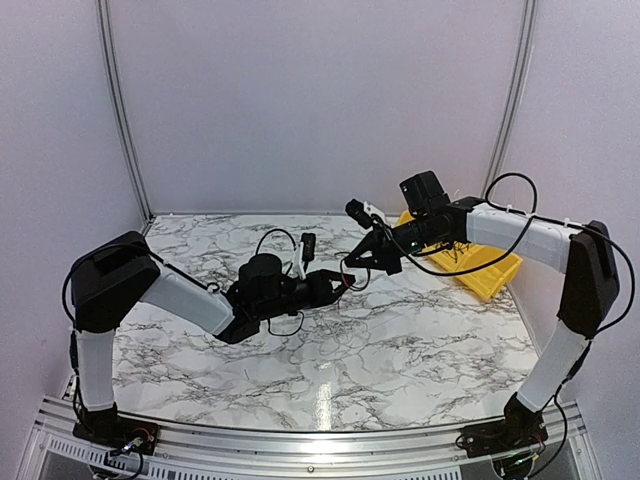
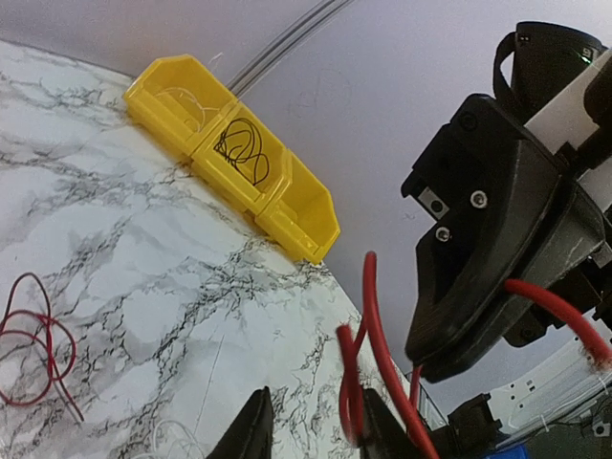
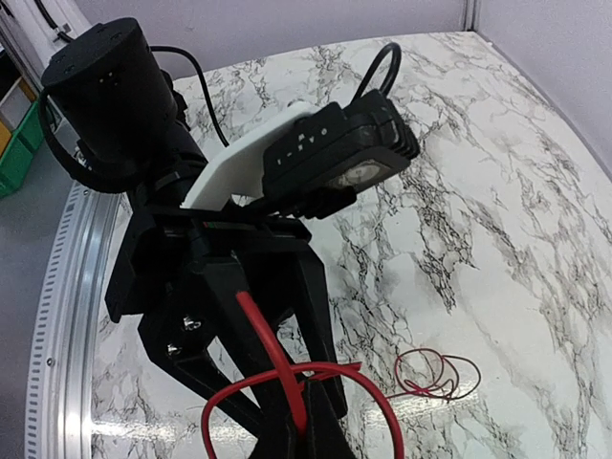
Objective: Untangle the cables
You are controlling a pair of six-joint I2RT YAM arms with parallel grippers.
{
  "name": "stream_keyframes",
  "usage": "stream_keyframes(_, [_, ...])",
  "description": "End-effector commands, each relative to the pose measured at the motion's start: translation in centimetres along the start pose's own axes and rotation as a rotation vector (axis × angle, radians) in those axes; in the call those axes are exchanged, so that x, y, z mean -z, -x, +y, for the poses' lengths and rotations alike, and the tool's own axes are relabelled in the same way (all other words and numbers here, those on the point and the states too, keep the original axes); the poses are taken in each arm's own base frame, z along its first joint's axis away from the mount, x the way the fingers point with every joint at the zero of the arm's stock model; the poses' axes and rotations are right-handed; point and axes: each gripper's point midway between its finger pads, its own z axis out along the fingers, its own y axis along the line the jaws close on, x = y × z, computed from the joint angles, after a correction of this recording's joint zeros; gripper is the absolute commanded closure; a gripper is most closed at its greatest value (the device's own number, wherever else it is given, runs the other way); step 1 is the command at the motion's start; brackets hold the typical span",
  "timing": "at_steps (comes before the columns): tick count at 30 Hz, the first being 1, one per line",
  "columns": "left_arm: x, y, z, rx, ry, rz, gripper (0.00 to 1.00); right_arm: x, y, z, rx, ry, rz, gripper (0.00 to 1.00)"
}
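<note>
Left gripper here: my fingers are spread, and a red cable runs up between them, snug against the right-hand one. My right gripper looks pinched together on that same cable, up in the air over the middle of the table. The cable is thin, glossy and bendy, and it arcs in a loose loop. The right gripper's chunky black body blocks the right side of what's ahead of my left one. A second red loop lies flat on the table, apart from both grippers. At the far right sits a yellow plastic bin with three compartments, and a black cable is coiled in the middle one. The tabletop is shiny white marble-pattern with grey veins, and the walls around it are plain and pale.
</note>
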Motion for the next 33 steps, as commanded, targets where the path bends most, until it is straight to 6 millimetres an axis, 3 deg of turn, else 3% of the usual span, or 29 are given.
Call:
stream_keyframes(1, [-0.9, 1.3, -1.3, 0.049, -0.085, -0.06, 0.73, 0.9, 1.6, 0.3, 0.031, -0.004, -0.042, 1.0])
stream_keyframes(6, [-0.8, 1.2, -0.1, 0.106, -0.093, -0.097, 1.0, 1.1, 1.7, 0.3, 0.036, -0.012, -0.043, 1.0])
stream_keyframes(10, [0.1, 0.6, 2.0, 0.132, -0.025, -0.122, 1.0, 1.8, 2.5, 0.3, 0.041, -0.021, -0.059, 1.0])
stream_keyframes(14, [1.4, -0.5, 4.7, 0.173, 0.055, -0.117, 1.0, 4.4, 5.5, 0.8, 0.075, -0.052, -0.112, 1.0])
stream_keyframes(20, [3.2, -2.3, 7.5, 0.197, 0.139, -0.093, 1.0, 11.9, 10.9, 0.0, 0.155, -0.267, -0.21, 1.0])
stream_keyframes(26, [4.2, -2.6, 10.1, 0.241, 0.2, -0.088, 1.0, 21.3, 14.0, -2.7, 0.136, -0.508, -0.281, 1.0])
stream_keyframes(30, [4.0, -2.0, 10.5, 0.232, 0.203, -0.085, 1.0, 27.3, 14.2, -4.6, 0.101, -0.686, -0.312, 1.0])
stream_keyframes(33, [2.9, -0.6, 7.8, 0.17, 0.112, -0.061, 0.98, 29.7, 12.7, -6.3, 0.056, -0.799, -0.301, 1.0])
